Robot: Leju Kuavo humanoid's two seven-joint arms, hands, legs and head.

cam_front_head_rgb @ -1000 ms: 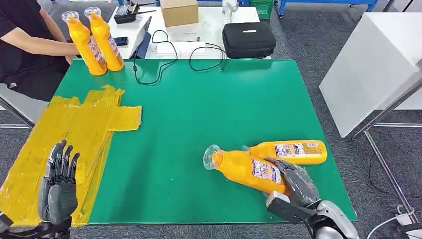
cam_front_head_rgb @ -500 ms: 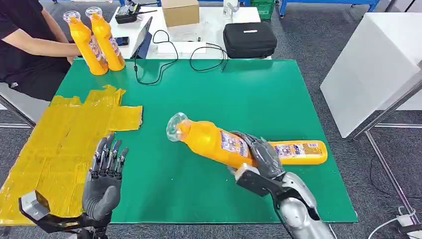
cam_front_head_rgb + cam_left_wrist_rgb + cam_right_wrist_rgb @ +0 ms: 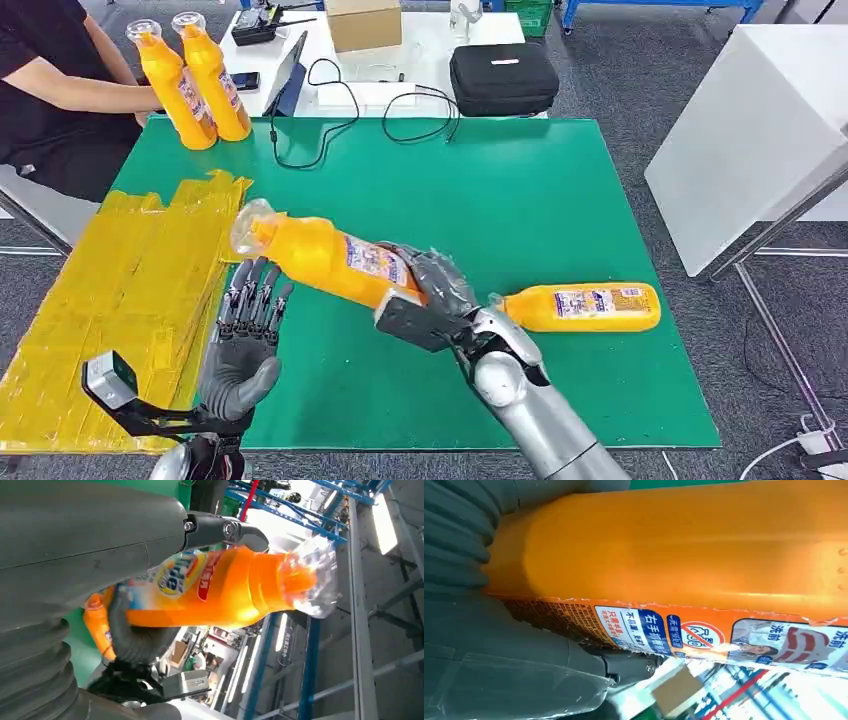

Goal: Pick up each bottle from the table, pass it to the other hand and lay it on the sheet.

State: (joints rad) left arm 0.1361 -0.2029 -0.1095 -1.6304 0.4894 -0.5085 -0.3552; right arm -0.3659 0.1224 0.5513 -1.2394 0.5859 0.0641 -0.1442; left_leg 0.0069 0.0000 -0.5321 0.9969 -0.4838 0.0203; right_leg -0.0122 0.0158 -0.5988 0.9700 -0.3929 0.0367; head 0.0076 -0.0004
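The yellow sheet (image 3: 130, 290) on the green bench (image 3: 520, 200) carries no bottle yet, so nothing is delivered. The right robot hand (image 3: 435, 290) grips one bottle (image 3: 320, 255) aloft beside the spread, empty left robot hand (image 3: 245, 335), handover pending. A second bottle (image 3: 585, 306) lies waiting on the bench.

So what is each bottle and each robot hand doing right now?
Held bottle: lifted off the table, tilted, cap toward the yellow sheet.
Right hand: grips that bottle near its base.
Left hand: open, fingers spread, just below the bottle, not holding it.
Second bottle: lying flat on the green table.
Two bottles: standing upright at the far corner.
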